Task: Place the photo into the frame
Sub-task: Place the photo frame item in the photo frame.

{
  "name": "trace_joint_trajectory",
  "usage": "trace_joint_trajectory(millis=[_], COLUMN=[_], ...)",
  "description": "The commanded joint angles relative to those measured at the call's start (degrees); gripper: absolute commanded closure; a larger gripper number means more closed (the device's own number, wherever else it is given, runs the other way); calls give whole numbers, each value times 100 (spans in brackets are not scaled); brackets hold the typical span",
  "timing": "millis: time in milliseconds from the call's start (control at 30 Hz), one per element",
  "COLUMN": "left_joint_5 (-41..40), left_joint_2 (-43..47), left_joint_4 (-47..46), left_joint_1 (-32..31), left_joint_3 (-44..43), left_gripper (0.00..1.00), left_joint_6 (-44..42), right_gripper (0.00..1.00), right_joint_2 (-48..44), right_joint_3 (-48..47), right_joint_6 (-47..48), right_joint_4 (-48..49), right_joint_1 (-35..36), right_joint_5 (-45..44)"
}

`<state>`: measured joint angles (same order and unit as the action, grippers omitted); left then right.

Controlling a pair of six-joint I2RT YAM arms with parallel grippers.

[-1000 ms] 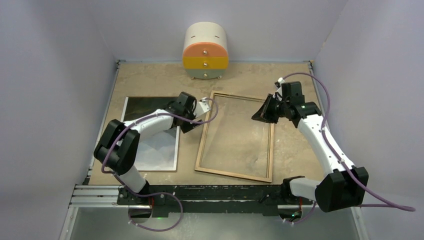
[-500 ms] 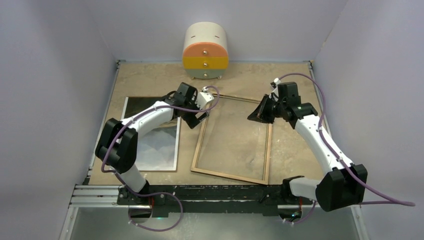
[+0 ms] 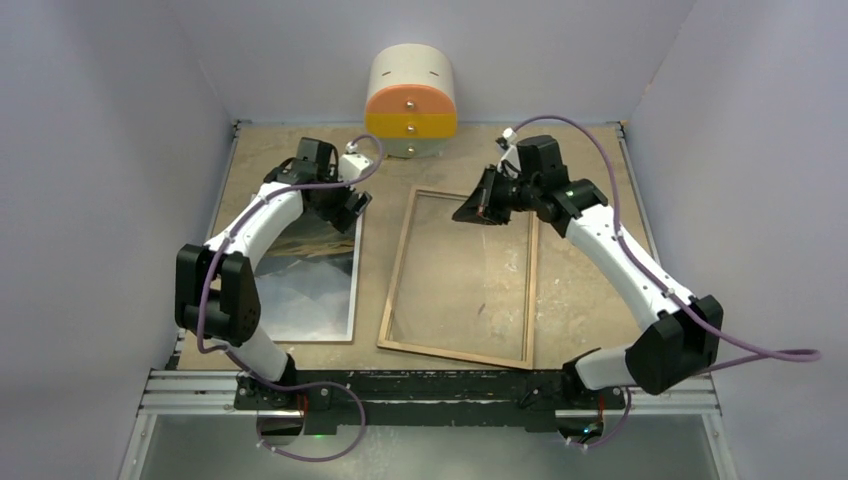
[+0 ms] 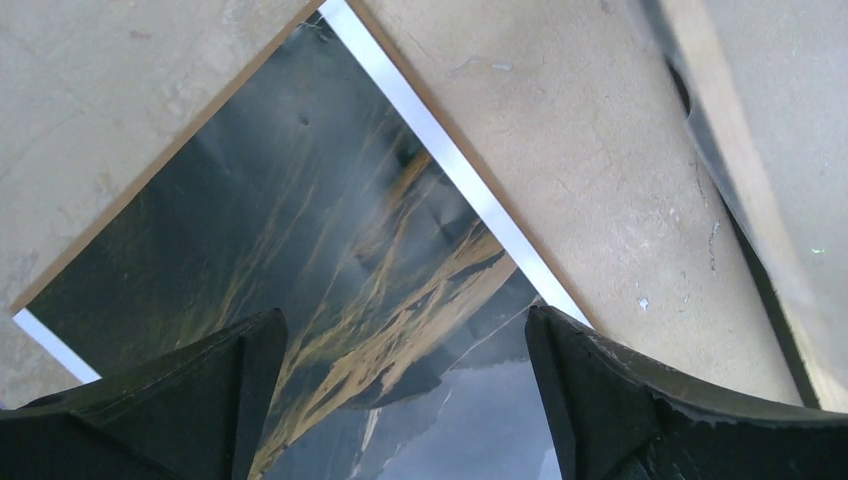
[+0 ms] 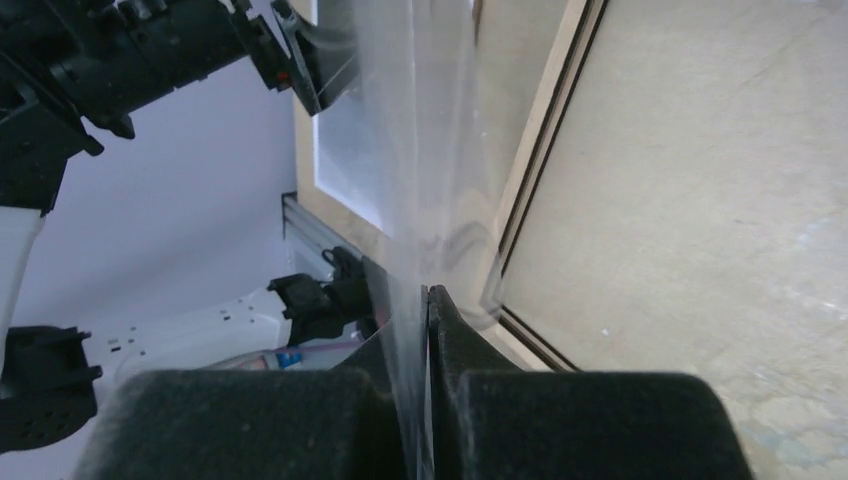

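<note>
Now left end effector (image 4: pixel 400 325) over photo (image 4: pixel 250 230); right (image 5: pixel 425 295) pinches frame pane (image 5: pixel 420 150).

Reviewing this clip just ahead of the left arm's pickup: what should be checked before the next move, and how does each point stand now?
1. Left gripper open: ok, jaws wide apart.
2. Left gripper over the far end of the photo: ok.
3. Photo lying on the table, picture side up: ok.
4. Right gripper shut on the clear pane: ok, the pane is pinched between its fingers.
5. Pane raised far enough off the frame for the photo to pass under: cannot tell.
6. Photo in the frame: not ok, it lies apart, on the frame's left.
</note>
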<state>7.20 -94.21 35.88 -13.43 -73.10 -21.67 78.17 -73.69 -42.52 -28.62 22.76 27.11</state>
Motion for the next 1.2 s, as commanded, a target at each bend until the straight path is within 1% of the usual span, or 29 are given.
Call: trace_joint_trajectory(millis=[0,67,167,267,400,467,567,667,767,867,967,1033,1100,1167], left_joint_5=[229,186,104,-14,-122,-110,-104,-133,-177,-442,-967,-1565,-1581,-1576], left_joint_2=[430,517,585,680,750,768,780,779,699,612,623,614,542,453], left_joint_4=[288,328,431,378,353,355,347,280,129,-147,-508,-772,-774,-795], left_joint_1=[202,241,275,280,297,297,302,302,228,-47,-579,-995,-1127,-1184], left_joint_3=[-310,-342,-419,-363,-276,-214,-124,45,389,843,1327,1557,1551,1521], left_gripper=[4,4,4,4,4,4,4,4,3,3,3,3,3,3], left_joint_6=[-84,-100,-146,-202,-221,-221,-269,-372,-438,-505,-547,-540,-472,-454], right_gripper=[100,100,100,100,100,100,100,100,100,100,99,86,70,61], right_joint_2=[171,183,137,162,103,62,-15,-55,-15,93,282,432,557,662], right_joint_3=[-402,-608,-853,-796,-544,-273,453,1138,1865,2309,2425,2290,2301,2394], right_joint_6=[-348,-431,-575,-697,-955,-951,-994,-848,-744,-448,-85,224,343,429], right_joint_4=[234,150,292,355,700,766,1175,1445,1959,2129,2116,1759,1676,1614], right_joint_1=[193,193,185,142,44,44,-65,-332,-655,-825,-861,-863,-867,-863], right_joint_5=[526,786,905,1054,1311,1299,1318,1177,1460,1261,1086,716,581,446])
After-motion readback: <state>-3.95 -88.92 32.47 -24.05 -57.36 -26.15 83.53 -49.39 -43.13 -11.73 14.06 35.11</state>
